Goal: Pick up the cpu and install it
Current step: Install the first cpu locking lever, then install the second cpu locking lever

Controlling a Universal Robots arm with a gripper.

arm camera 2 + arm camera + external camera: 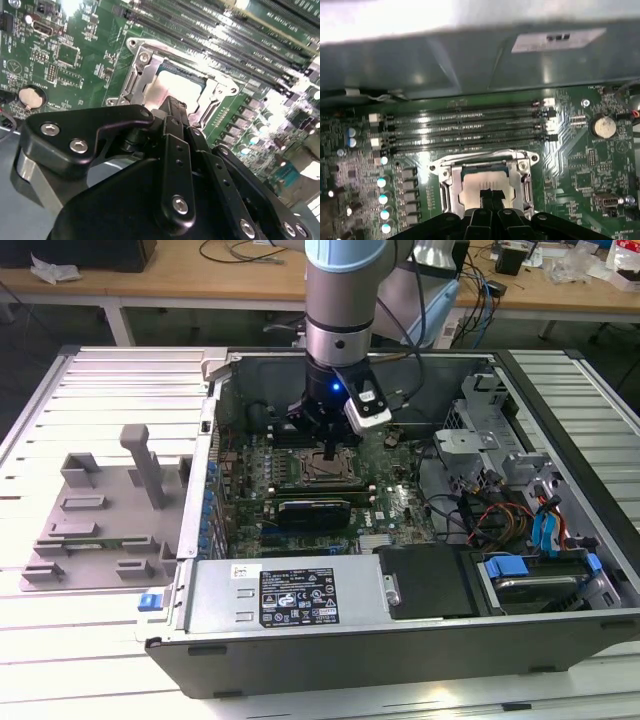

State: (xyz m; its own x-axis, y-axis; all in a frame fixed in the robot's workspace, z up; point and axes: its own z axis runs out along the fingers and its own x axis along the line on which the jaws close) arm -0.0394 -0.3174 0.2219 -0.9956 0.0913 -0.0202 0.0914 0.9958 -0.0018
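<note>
The cpu [167, 90], a flat square chip with a silvery, glaring metal top, is lying inside the socket frame [137, 75] on the green motherboard [65, 55]. The black gripper [172, 107] is standing directly over it, its slim fingers [175, 130] drawn together into a narrow point with nothing between them, tips at or just above the chip's top. In the exterior view the arm [340, 300] is reaching down into the open computer case [400, 625]; a grey plastic tray [90, 530] is sitting well apart at the exterior view's left.
</note>
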